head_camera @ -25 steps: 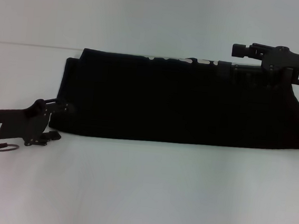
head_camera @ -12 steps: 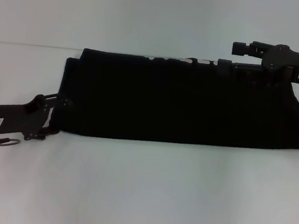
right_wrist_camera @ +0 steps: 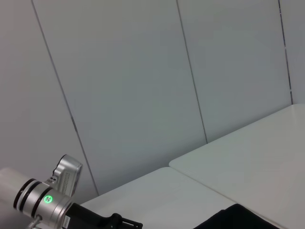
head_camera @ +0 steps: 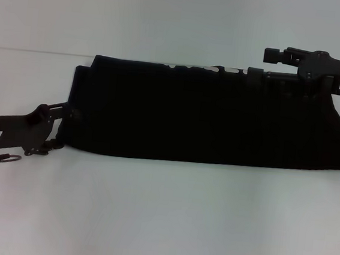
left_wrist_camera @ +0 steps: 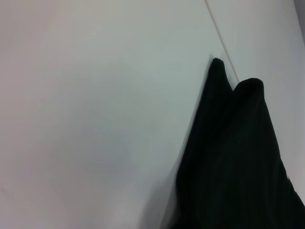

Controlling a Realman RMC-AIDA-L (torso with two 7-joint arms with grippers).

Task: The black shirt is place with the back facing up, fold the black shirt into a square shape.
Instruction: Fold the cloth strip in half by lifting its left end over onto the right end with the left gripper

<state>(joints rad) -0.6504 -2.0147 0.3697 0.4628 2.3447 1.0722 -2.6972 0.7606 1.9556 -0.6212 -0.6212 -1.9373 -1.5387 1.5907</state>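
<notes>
The black shirt (head_camera: 207, 119) lies folded into a long band across the white table (head_camera: 161, 217). A strip of white lettering (head_camera: 206, 67) shows along its far edge. My left gripper (head_camera: 64, 130) is at the shirt's near left corner, open, with its fingers above and below that corner. My right gripper (head_camera: 254, 75) hangs above the shirt's far edge, right of the middle. The left wrist view shows the shirt's end (left_wrist_camera: 238, 162) close by. The right wrist view shows only a bit of the shirt (right_wrist_camera: 243, 217).
The table's far edge meets a pale panelled wall (right_wrist_camera: 143, 86). The left arm's silver wrist with a green light (right_wrist_camera: 43, 200) shows in the right wrist view. Bare table lies in front of the shirt and to its left.
My left gripper has moved slightly toward the shirt's near left corner. The right arm and the shirt have not moved.
</notes>
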